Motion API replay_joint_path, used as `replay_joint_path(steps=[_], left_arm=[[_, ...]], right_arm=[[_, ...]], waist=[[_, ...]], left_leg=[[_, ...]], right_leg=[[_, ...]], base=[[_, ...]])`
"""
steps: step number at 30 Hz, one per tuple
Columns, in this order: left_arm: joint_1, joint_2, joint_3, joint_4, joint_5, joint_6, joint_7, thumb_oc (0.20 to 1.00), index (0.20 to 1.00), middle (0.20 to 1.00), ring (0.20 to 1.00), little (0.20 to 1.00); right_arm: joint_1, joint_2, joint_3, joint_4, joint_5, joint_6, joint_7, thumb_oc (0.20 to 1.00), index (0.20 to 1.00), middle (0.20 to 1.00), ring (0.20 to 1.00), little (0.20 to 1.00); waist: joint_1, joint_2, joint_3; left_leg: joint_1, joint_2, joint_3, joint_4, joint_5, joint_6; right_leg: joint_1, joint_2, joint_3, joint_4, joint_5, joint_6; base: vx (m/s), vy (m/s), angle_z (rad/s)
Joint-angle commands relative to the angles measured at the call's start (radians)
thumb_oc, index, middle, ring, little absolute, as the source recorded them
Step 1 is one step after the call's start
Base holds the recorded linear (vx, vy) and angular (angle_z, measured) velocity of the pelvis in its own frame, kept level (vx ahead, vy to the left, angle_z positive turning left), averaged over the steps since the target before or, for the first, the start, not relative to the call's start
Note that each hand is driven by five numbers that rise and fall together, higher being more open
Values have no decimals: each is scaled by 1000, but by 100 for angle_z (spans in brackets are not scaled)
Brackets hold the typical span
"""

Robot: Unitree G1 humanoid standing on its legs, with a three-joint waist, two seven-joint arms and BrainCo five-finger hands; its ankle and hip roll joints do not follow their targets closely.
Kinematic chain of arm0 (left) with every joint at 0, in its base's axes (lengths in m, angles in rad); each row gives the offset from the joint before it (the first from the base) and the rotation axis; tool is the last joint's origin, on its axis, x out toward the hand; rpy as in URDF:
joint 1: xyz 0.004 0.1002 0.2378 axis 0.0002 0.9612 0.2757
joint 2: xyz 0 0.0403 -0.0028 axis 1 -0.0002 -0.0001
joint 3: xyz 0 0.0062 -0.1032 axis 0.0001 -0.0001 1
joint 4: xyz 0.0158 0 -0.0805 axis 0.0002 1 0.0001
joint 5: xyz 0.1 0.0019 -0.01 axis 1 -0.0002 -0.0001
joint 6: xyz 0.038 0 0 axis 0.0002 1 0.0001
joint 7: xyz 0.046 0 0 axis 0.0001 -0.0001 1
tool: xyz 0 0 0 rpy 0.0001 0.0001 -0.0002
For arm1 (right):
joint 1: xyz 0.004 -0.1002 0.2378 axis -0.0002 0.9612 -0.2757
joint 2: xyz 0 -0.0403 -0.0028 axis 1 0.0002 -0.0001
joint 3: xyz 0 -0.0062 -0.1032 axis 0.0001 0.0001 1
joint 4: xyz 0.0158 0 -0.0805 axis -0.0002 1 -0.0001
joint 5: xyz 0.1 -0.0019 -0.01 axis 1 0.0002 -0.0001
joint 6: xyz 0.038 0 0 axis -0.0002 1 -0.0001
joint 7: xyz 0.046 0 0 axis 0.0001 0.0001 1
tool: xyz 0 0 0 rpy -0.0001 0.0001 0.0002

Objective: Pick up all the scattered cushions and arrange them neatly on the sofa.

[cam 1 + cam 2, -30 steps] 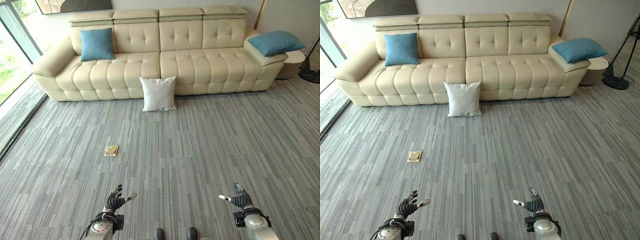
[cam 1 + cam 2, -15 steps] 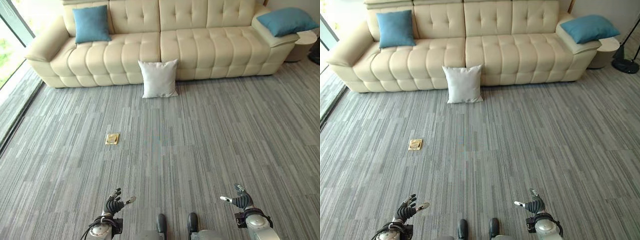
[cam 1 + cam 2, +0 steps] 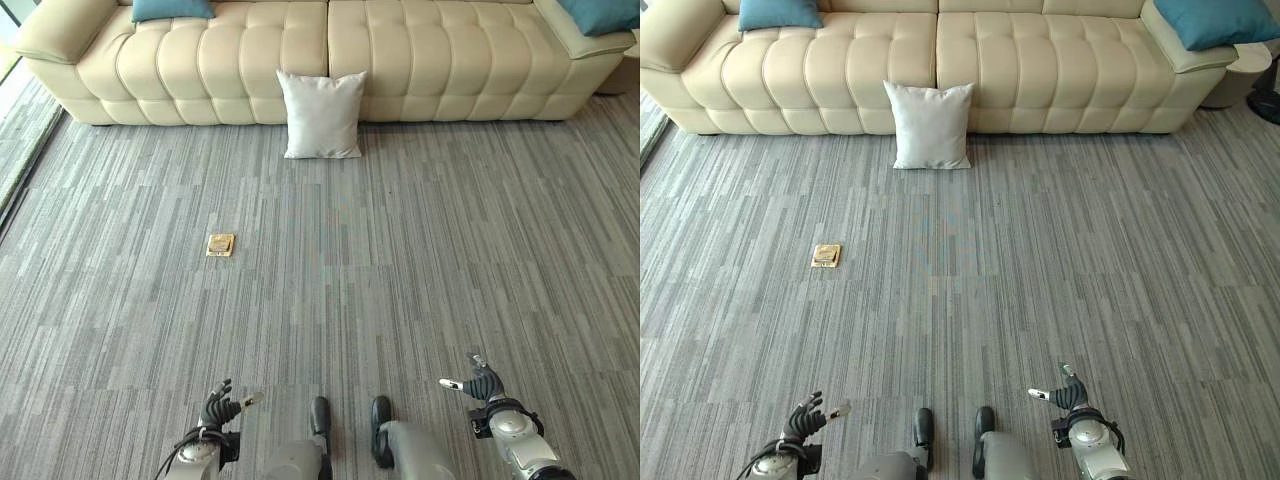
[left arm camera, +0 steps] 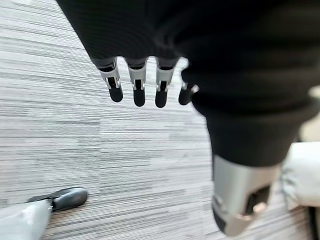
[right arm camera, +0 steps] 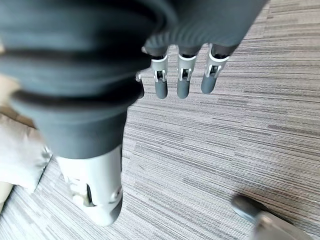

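The sofa (image 3: 940, 70) was cream, tufted. Against its front leaned a white cushion (image 3: 931, 125); two teal-blue cushions (image 3: 779, 12) lay on it. The carpet (image 3: 1060, 260) was grey-streaked, bearing a brass-coloured plate (image 3: 826, 255).

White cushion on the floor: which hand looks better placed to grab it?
Neither clearly. The white cushion leans against the sofa, far ahead; the left hand and right hand hang open, low, either side. Left is marginally nearer.

White cushion (image 3: 321, 113) upright on carpet, leaning against sofa (image 3: 400, 60).
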Motion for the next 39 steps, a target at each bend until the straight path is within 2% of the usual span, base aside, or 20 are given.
replay_joint_path(steps=[1,4,5,6,8,9,10,12,13,16,17,18,19,21,24,25,30,33,36,39], left_arm=[[-21,19,0,-41,-24,-28,16,1000,1000,1000,1000,1000],[-36,19,-10,-49,-24,-32,16,1000,1000,1000,1000,1000],[-39,10,-14,-50,-27,-32,16,1000,1000,1000,1000,1000],[-43,-1,-15,-56,-45,-32,20,1000,1000,1000,1000,1000],[-44,-7,-15,-57,-53,-31,18,1000,1000,1000,1000,1000],[-44,-6,-18,-70,-55,-29,9,1000,1000,1000,1000,1000],[-46,-9,-20,-70,-58,-29,7,1000,1000,1000,1000,1000],[-49,-12,-21,-69,-65,-29,6,1000,1000,1000,1000,1000],[-48,-14,-21,-74,-69,-26,2,1000,1000,1000,1000,1000],[-45,-17,-22,-66,-61,-21,1,1000,1000,1000,1000,1000],[-39,-18,-25,-53,-51,-16,1,1000,1000,1000,1000,1000],[-37,-17,-27,-50,-47,-13,2,1000,1000,1000,1000,1000],[-37,-17,-27,-50,-47,-13,2,1000,1000,1000,1000,1000],[-37,-13,-30,-37,-38,-7,11,1000,1000,1000,1000,1000],[-38,-8,-29,-16,-29,-8,19,1000,1000,1000,1000,1000],[-29,-6,-21,-9,-25,-10,19,1000,1000,1000,1000,1000],[-26,5,-15,11,-27,-13,19,1000,1000,1000,1000,1000],[-30,16,-8,15,-38,-10,26,1000,1000,1000,1000,1000],[-27,16,-4,-8,-69,-11,27,1000,1000,1000,1000,1000],[-35,14,3,-25,-84,-13,25,1000,1000,1000,1000,1000]], right_arm=[[-8,-8,5,-10,-20,-6,-19,1000,1000,1000,1000,1000],[5,-10,-1,-10,-11,-8,-27,1000,1000,1000,1000,1000],[9,-5,-5,-7,5,-17,-27,1000,1000,1000,1000,1000],[14,-4,-14,4,16,-19,-32,1000,1000,1000,1000,1000],[14,-5,-17,7,24,-24,-33,1000,1000,1000,1000,1000],[15,-8,-22,6,33,-27,-31,1000,1000,1000,1000,1000],[14,-12,-21,4,37,-31,-32,1000,1000,1000,1000,1000],[15,-17,-25,8,38,-30,-32,1000,1000,1000,1000,1000],[15,-21,-27,11,37,-28,-30,1000,1000,1000,1000,1000],[15,-24,-32,27,40,-29,-31,1000,1000,1000,1000,1000],[19,-25,-36,39,44,-28,-32,1000,1000,1000,1000,1000],[20,-27,-36,45,44,-27,-34,1000,1000,1000,1000,1000],[20,-27,-36,45,44,-28,-34,1000,1000,1000,1000,1000],[17,-26,-26,61,36,-18,-43,1000,1000,1000,1000,1000],[22,-24,-16,72,17,-7,-46,1000,1000,1000,1000,1000],[29,-15,-15,70,8,-9,-37,1000,1000,1000,1000,1000],[14,6,-2,81,3,-8,-27,1000,1000,1000,1000,1000],[1,19,7,97,-2,2,-21,1000,1000,1000,1000,1000],[4,31,11,89,0,4,-21,1000,1000,1000,1000,1000],[0,40,9,95,4,5,-19,1000,1000,1000,1000,1000]], waist=[[-21,-4,-6],[-36,-7,-9],[-41,-9,-22],[-48,-7,-39],[-52,-5,-44],[-50,-7,-46],[-48,-8,-43],[-38,-17,-32],[-34,-21,-29],[-25,-32,-27],[-17,-38,-29],[-14,-36,-28],[-15,-37,-28],[6,-28,-22],[19,-29,-28],[23,-25,-48],[34,-52,-76],[40,-67,-76],[35,-56,-69],[17,-33,-58]], left_leg=[[134,35,-58,-2,-130,-87],[151,37,-74,14,-160,-89],[157,41,-70,16,-165,-98],[151,67,-60,57,-160,-119],[136,75,-59,100,-147,-130],[105,74,-63,203,-115,-148],[85,71,-67,252,-97,-156],[27,77,-58,325,-67,-156],[1,79,-51,332,-70,-149],[-31,76,-38,292,-102,-135],[-75,79,-31,239,-100,-133],[-100,86,-27,213,-73,-136],[-97,85,-28,210,-71,-137],[-175,109,-23,124,36,-159],[-224,121,0,85,67,-172],[-191,120,0,56,75,-166],[-164,81,5,98,21,-128],[-137,55,26,114,-27,-92],[-101,44,44,109,-57,-65],[-28,44,48,72,-76,-62]], right_leg=[[62,15,-38,-112,50,40],[99,21,-32,-156,43,32],[114,28,-28,-167,45,21],[143,40,-20,-174,35,1],[157,44,-23,-183,32,-5],[188,50,-29,-190,17,-24],[208,53,-29,-203,11,-32],[246,45,-31,-210,-11,-46],[260,40,-32,-212,-19,-48],[286,28,-31,-221,-31,-43],[313,16,-35,-231,-46,-37],[325,15,-36,-237,-53,-36],[326,14,-37,-237,-54,-35],[372,21,-32,-253,-80,-32],[418,16,-18,-266,-99,-23],[438,13,-1,-263,-104,-14],[438,-37,37,-219,-94,13],[391,-60,58,-98,-53,39],[301,-60,67,52,-2,52],[223,-35,29,71,-6,34]], base=[[277,-130,-4],[195,-105,18],[252,-177,58],[320,-230,54],[214,-155,48],[187,-126,36],[250,-165,13],[166,-91,-2],[99,-35,-11],[176,13,-2],[275,54,1],[218,47,17],[152,49,19],[280,110,0],[354,204,-2],[418,275,-31],[295,223,-38],[176,174,-13],[148,160,-15],[219,99,-3]])
